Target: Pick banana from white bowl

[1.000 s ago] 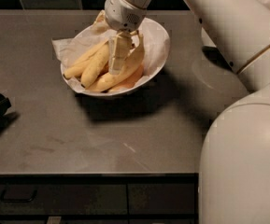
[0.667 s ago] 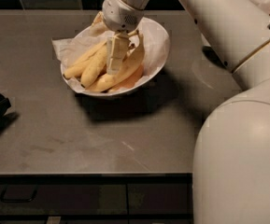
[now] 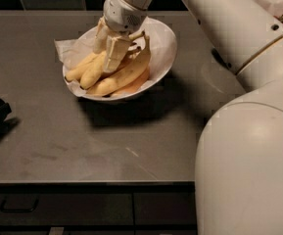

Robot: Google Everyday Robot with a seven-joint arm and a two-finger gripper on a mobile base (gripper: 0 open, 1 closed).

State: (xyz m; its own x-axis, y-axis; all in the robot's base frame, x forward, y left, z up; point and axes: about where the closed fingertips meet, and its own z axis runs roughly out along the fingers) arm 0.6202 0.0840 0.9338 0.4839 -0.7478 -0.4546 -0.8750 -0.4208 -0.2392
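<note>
gripper (image 3: 109, 58) set in white bowl (image 3: 164, 43) on tabletop (image 3: 58, 141) | jaws: apart, whether closing cannot be told | banana (image 3: 93, 72) lies in bowl, upper end under gripper | risk: curved banana (image 3: 127, 75) pinched instead, paper liner (image 3: 65, 50) snagged, bowl dragged

The robot's arm (image 3: 219, 18) is clad in smooth, glossy white shells, a long tube-like segment running into a large rounded bulk at the lower right, with a few small dark screw recesses dotted along it. A thin tan seam line curves across the casing where two shells meet. At its end a pale grey wrist housing with tiny holes carries the gripper (image 3: 106, 55), made of cream-beige, blocky parts, which sits at the upper middle of the view down in the white bowl (image 3: 168, 43).
</note>
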